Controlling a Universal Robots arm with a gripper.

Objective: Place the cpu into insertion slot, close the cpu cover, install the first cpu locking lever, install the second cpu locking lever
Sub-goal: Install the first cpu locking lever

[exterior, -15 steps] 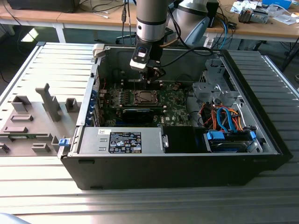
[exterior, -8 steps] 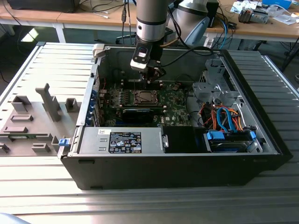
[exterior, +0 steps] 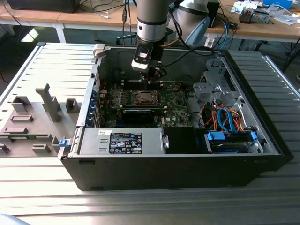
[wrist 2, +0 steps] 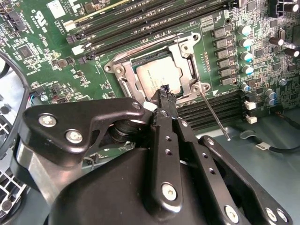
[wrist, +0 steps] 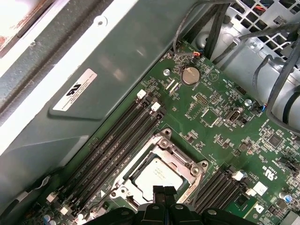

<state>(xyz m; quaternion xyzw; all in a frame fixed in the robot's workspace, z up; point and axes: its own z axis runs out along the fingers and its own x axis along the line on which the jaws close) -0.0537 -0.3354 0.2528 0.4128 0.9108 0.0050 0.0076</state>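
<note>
Slatted metal bench (exterior: 42, 70), open PC case (exterior: 187, 164): cpu (wrist 2: 152, 75) seated in insertion slot (wrist 2: 112, 67) w/ cpu cover (wrist 2: 126, 80) down round it, gripper (wrist 2: 164, 91) pinched together, empty, tip just above cover edge; cpu prob. light, rigid, fragile, so grip by edges.

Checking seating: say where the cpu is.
In both wrist views the cpu lies in the insertion slot, beside the long memory slots, close to the gripper.

Open room above cpu cover (wrist 2: 183, 52), memory slots (wrist 2: 140, 18) flanking, lever (wrist 2: 213, 115) jutting beside, case wall (wrist: 108, 56) near
</note>
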